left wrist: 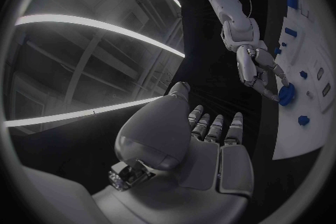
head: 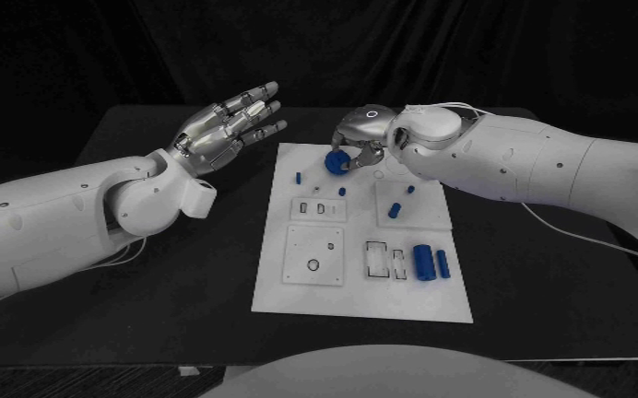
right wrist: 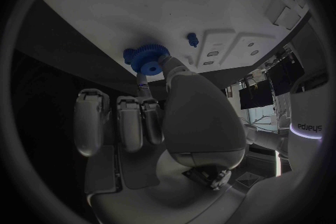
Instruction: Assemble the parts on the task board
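Observation:
The white task board [head: 359, 297] lies in the middle of the black table. My right hand [head: 361, 140] hovers over its far edge and pinches a round blue toothed part [head: 340, 162], a gear [right wrist: 145, 59] held between thumb and a finger; the same gear [left wrist: 285, 95] hangs just off the board [left wrist: 308, 28]. My left hand [head: 229, 131] is raised left of the board's far corner, fingers spread, holding nothing; its palm [left wrist: 189, 145] faces toward the board's side. A long blue cylinder [head: 423, 262] and a thinner blue bar [head: 443, 264] lie at the board's right.
Small blue pegs [head: 343, 192] stand on the far half of the board, with one [right wrist: 192, 39] near the gear. A square plate with a ring outline [head: 316, 264] and two slot recesses [head: 378, 260] sit on the near half. Bare black table [head: 159, 297] surrounds the board.

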Available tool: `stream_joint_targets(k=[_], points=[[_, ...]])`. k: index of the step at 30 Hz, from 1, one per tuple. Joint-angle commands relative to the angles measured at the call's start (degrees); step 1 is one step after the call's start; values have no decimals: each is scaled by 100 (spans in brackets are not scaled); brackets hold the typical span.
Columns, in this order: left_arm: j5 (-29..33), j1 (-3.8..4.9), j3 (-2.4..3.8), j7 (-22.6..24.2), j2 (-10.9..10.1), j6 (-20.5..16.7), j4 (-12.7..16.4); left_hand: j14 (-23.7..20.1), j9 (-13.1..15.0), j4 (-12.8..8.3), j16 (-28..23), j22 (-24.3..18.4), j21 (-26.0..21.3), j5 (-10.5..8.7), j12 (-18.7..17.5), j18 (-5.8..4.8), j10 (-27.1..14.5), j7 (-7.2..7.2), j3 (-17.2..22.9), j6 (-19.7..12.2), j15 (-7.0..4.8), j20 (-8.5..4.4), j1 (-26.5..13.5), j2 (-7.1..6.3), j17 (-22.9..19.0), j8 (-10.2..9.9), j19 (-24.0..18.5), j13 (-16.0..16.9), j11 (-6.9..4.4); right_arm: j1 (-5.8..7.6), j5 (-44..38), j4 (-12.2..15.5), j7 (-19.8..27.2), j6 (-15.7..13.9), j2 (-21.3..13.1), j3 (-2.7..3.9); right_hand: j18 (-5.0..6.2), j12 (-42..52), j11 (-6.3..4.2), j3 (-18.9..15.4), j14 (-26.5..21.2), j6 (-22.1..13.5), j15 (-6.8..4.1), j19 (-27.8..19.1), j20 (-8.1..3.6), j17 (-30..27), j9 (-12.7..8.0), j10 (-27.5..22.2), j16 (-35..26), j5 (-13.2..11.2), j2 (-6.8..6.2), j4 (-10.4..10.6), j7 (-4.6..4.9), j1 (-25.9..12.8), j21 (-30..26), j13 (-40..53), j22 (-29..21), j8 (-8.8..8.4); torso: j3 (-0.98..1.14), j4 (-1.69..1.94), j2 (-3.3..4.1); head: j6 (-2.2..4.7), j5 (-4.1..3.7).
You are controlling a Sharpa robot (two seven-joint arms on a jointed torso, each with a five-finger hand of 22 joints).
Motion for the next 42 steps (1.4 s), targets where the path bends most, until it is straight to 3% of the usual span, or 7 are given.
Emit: stream_joint_targets(k=[1,16,19,22,28,33,42], points=[[15,-7,6,41,17,86,1,-12,3,-10,-21,-9,-21,23,2,103,3,16,30,20,-17,-23,50,-2,-6,16,-25,7,30,-15,-41,-16,18,159,19,4,-51,15,37,39,616,-2,40,20,40,1509,328,606,14,-30,21,10,-40,-35,-47,1507,1199,-24,-1,-7,-3,-4,-1],[15,-11,6,15,36,110,-33,-12,3,-25,-21,-10,-24,31,0,102,-1,19,39,16,-17,-25,57,-4,-6,15,-28,6,34,-64,-41,-62,43,294,59,4,-39,15,62,71,616,-154,66,-15,67,1509,299,606,14,-86,19,0,-14,-91,-97,1507,1186,-141,-2,-15,-8,-28,5],[15,-13,6,10,39,115,-37,-12,3,-25,-21,-10,-24,31,0,102,-1,19,39,16,-17,-25,57,-4,-6,15,-28,6,34,-68,-41,-69,42,329,62,4,-36,15,75,111,616,-424,79,-22,86,1509,185,606,14,-131,2,-22,-4,-132,-116,1507,1188,-341,-1,-17,-5,-28,2],[15,-15,6,7,40,117,-40,-12,2,-32,-21,-11,-25,35,0,102,-2,20,45,13,-18,-27,61,-3,-6,15,-29,5,35,-70,-41,-75,41,355,64,4,-27,15,70,133,616,-600,79,-45,89,1509,100,606,14,-174,-1,-43,-15,-154,-151,1507,1180,-424,1,-18,-4,-32,-1],[15,-17,6,6,42,117,-44,-12,1,-41,-21,-10,-23,40,-2,101,-5,20,52,4,-18,-28,65,-4,-6,13,-28,4,35,-72,-41,-85,26,372,64,3,-24,15,42,144,616,-1068,59,-48,74,1509,-148,606,14,-363,8,-128,-54,-192,-175,1507,1183,-434,0,-20,-6,-37,4],[15,-19,6,4,40,119,-45,-12,1,-48,-21,-11,-25,44,-4,101,-10,21,56,5,-18,-29,68,-5,-6,12,-29,2,36,-74,-41,-87,21,362,48,3,-23,15,26,109,616,-1229,45,-50,62,1509,-276,606,14,-640,26,-158,-76,-240,-190,1507,1182,-424,-1,-21,-9,-37,17],[15,-24,6,2,36,123,-50,-12,2,-54,-21,-11,-25,46,-4,101,-11,22,60,7,-20,-30,70,-6,-6,12,-29,2,38,-77,-41,-92,33,352,1,3,-16,15,18,106,616,-1276,41,-66,57,1509,-308,606,14,-661,37,-165,-91,-244,-213,1507,1175,-424,-1,-17,-9,-27,16]])
